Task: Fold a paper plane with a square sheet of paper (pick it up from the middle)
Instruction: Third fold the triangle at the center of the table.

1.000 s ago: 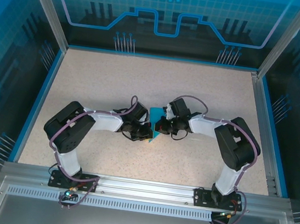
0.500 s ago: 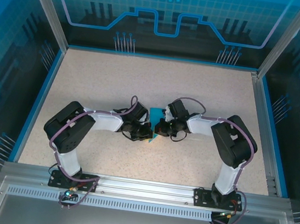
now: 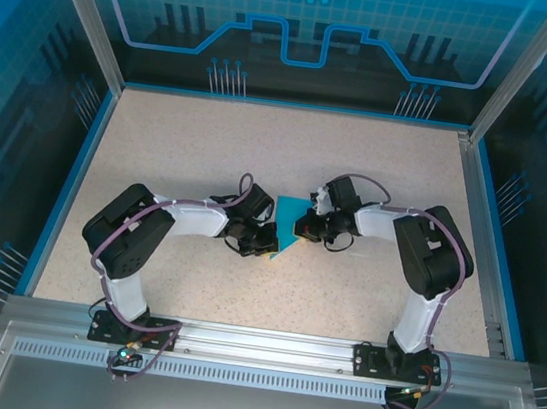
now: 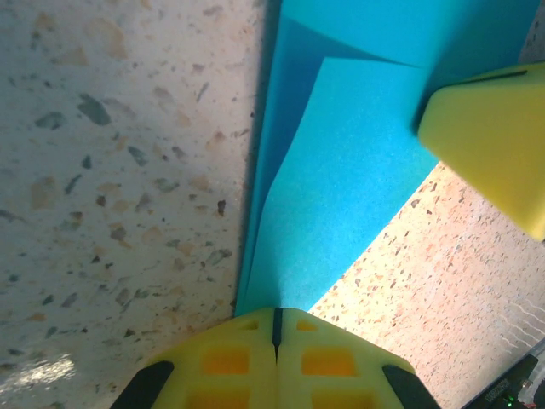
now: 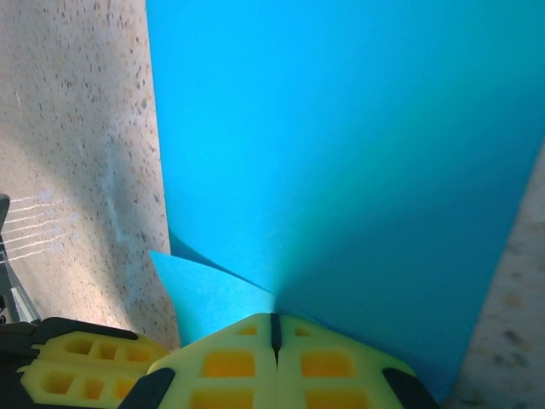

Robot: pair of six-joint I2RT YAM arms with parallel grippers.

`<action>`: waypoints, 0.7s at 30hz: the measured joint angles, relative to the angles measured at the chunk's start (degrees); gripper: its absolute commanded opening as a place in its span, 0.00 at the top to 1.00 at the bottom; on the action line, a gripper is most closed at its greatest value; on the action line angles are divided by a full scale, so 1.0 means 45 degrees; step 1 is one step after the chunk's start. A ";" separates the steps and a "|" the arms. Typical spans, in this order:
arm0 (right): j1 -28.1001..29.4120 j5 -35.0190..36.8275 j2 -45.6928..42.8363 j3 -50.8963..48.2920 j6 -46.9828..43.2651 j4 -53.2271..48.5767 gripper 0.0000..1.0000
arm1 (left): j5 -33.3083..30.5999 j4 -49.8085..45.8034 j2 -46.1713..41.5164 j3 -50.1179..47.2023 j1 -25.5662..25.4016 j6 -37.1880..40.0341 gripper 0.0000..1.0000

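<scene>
Centrally, left hand (image 4: 275,322), right hand (image 5: 274,325) closed at paper (image 3: 290,210) edges; table (image 3: 260,152) roomy.

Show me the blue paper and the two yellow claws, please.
paper (image 5: 341,128), right wrist view, its flat blue face.
left gripper (image 4: 276,313), left wrist view, where its shut yellow fingertips meet.
right gripper (image 5: 274,317), right wrist view, where its shut yellow fingertips meet.

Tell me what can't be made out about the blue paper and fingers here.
Top view: full outline of the blue paper, covered by the left arm and right arm.
Left wrist view: its near tip, under the shut left fingers; top edge cuts off the rest.
Right wrist view: whether the shut right fingers pinch it or only press; they cover the contact.
</scene>
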 measured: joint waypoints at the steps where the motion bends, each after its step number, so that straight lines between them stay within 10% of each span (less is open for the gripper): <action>1: -0.0097 -0.0024 0.0010 0.0000 -0.0044 0.0015 0.97 | 0.0000 0.0000 0.0000 0.0000 0.0000 0.0000 1.00; 9: -0.0884 0.0797 -0.0792 -0.0262 -0.0272 0.0121 0.96 | -0.0005 -0.0340 0.0034 0.0165 0.0000 0.0010 1.00; 21: 0.1190 0.0602 -0.1015 -0.0554 0.0073 0.0743 0.96 | -0.0087 -0.0709 0.0058 0.0330 0.0000 0.0015 1.00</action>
